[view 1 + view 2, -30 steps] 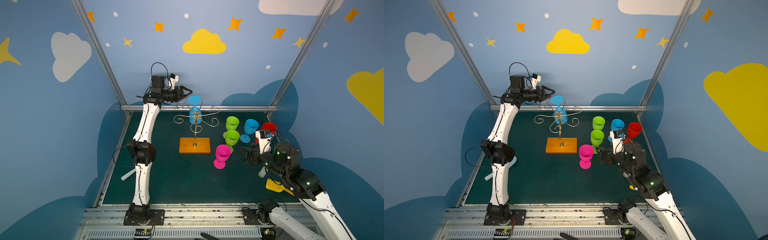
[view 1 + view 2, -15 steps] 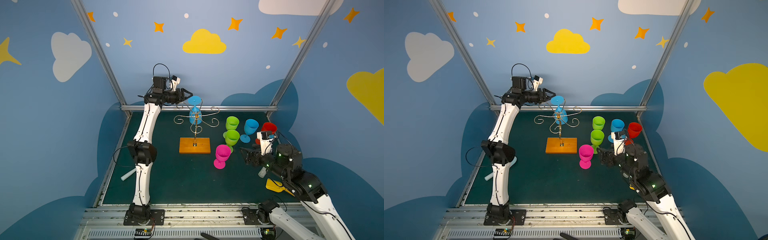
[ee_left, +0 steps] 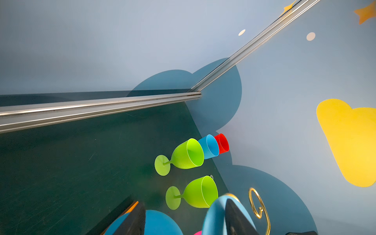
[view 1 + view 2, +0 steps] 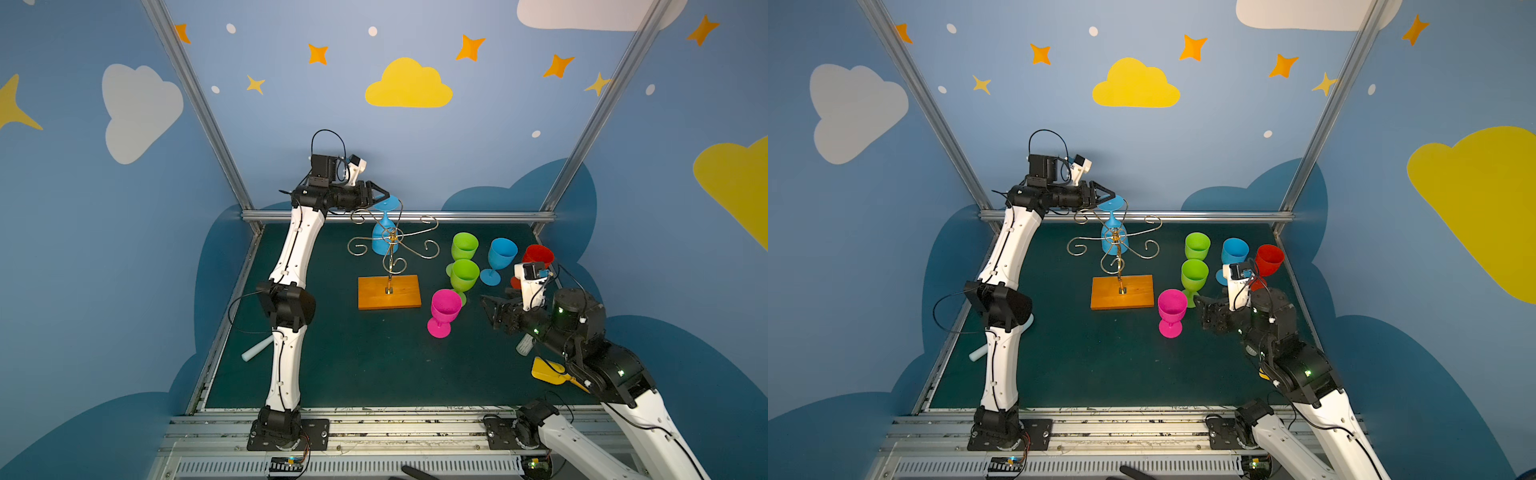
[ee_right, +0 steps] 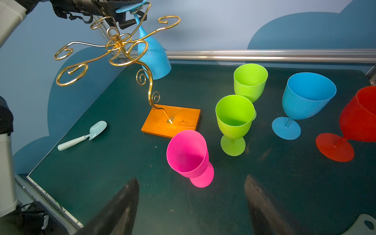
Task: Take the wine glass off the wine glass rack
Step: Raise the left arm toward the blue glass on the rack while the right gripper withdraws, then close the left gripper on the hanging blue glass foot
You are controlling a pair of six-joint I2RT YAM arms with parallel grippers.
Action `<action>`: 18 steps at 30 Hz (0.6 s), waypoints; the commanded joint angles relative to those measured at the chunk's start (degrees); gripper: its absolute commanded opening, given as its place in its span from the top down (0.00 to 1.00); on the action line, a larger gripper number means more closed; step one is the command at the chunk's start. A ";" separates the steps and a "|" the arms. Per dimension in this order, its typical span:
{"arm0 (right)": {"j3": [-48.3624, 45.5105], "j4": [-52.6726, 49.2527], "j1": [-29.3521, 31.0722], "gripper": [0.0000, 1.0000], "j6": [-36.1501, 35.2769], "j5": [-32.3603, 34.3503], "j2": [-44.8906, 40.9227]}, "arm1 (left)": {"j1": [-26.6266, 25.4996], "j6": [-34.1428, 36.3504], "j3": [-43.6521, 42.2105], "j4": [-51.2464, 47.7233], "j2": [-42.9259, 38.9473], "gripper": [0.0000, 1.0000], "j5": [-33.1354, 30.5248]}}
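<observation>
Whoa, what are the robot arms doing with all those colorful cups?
The left gripper is up at the gold wine glass rack, with its fingers around the foot of the hanging blue wine glass, which dangles upside down there. It is hard to tell whether the gripper is squeezing it yet, and the glass is not off the rack. The right gripper hangs open and empty near the pink wine glass, one of five glasses standing on the table.
</observation>
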 commanded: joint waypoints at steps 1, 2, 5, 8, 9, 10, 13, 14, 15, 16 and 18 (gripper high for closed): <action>-0.32 0.19 -0.17 0.19 0.23 0.37 0.00 | -0.26 0.11 0.29 -1.02 -0.24 0.39 1.72; -0.30 0.25 -0.25 0.19 0.24 0.36 0.00 | -0.18 -0.19 0.32 -0.57 -0.23 0.39 2.01; -0.21 0.27 -0.22 0.19 0.16 0.49 0.09 | 0.17 -1.27 0.32 0.69 -0.21 0.39 2.89; -0.12 0.44 -0.28 0.19 0.19 0.54 0.40 | 0.60 -1.75 0.33 1.28 0.00 0.39 3.43; -0.12 0.52 -0.26 0.19 0.14 0.54 0.52 | 0.74 -1.90 0.32 1.41 0.11 0.40 3.82; -0.12 0.61 -0.32 0.19 0.15 0.45 0.65 | 0.84 -2.08 0.36 1.58 0.20 0.40 4.19; -0.01 1.75 -0.26 0.19 0.28 0.20 1.24 | 1.30 -2.94 0.33 2.38 0.53 0.42 5.48; 0.26 2.15 -0.28 0.19 0.28 0.02 1.59 | 1.41 -3.24 0.36 2.71 0.63 0.42 5.85; 0.46 2.57 -0.30 0.19 0.20 -0.16 2.02 | 1.62 -3.40 0.35 2.92 0.74 0.43 6.26; 0.62 2.93 -0.31 0.19 0.13 -0.30 2.43 | 1.75 -3.51 0.34 3.04 0.81 0.43 6.55; 1.06 3.89 -0.26 0.19 -0.07 -0.56 3.68 | 2.18 -3.56 0.29 3.04 1.06 0.44 7.57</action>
